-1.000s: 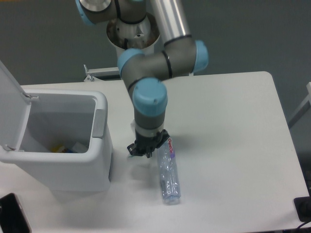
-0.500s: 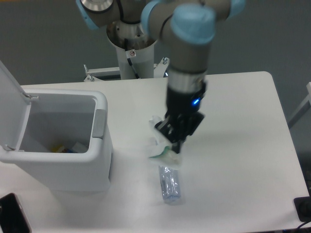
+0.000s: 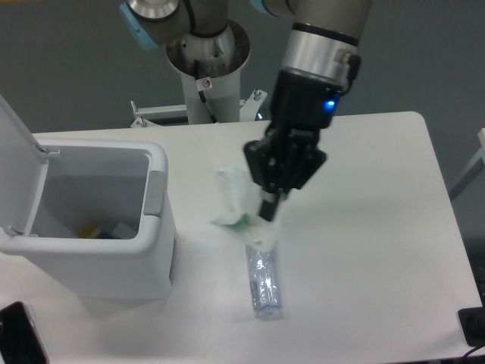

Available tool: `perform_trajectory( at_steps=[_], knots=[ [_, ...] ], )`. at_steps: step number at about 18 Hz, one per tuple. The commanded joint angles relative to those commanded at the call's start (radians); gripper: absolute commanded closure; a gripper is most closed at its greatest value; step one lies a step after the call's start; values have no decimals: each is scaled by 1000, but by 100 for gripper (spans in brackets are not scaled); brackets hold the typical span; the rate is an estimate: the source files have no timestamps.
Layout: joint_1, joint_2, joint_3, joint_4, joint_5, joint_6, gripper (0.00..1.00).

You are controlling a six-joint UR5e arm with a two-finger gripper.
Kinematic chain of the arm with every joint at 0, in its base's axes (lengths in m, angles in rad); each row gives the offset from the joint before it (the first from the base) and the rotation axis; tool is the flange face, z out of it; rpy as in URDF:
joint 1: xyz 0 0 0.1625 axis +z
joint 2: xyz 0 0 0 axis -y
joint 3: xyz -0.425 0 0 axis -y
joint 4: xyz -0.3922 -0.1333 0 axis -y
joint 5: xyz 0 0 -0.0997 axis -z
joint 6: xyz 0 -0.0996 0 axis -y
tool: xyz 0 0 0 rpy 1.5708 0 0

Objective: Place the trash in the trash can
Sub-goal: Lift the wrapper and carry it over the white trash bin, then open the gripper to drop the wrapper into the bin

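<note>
My gripper [image 3: 267,213] hangs above the middle of the table, shut on the small white paper carton with green edging [image 3: 239,201], which dangles crumpled to its left. Directly below lies the clear plastic bottle [image 3: 264,277], lengthwise toward the front edge; its upper end is hidden behind the carton and gripper. The trash can [image 3: 151,265], a white bin with its lid [image 3: 17,163] swung up, stands open at the left, roughly a hand's width from the carton. Some small colourful items lie in its bottom.
A dark flat object [image 3: 17,337] lies at the front left corner beside the bin. Another dark object [image 3: 471,324] sits at the right front edge. The robot base column [image 3: 206,83] stands behind the table.
The arm has risen and straightened, lifting the carton off the table. A second ago the gripper was low beside the bottle's neck; now it holds the carton higher.
</note>
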Motion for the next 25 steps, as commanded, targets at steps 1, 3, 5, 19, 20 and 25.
perform_trajectory(
  at_steps=[1, 3, 5, 19, 20, 25],
  knots=[
    [-11, 15, -12, 0, -2, 3, 100],
    [-40, 23, -20, 0, -3, 5, 100],
    [-80, 17, -31, 6, -2, 12, 100],
    [-215, 19, -131, 29, 8, 137, 0],
    [-215, 17, -126, 29, 8, 137, 0],
    [-207, 14, -109, 29, 9, 137, 0]
  ],
)
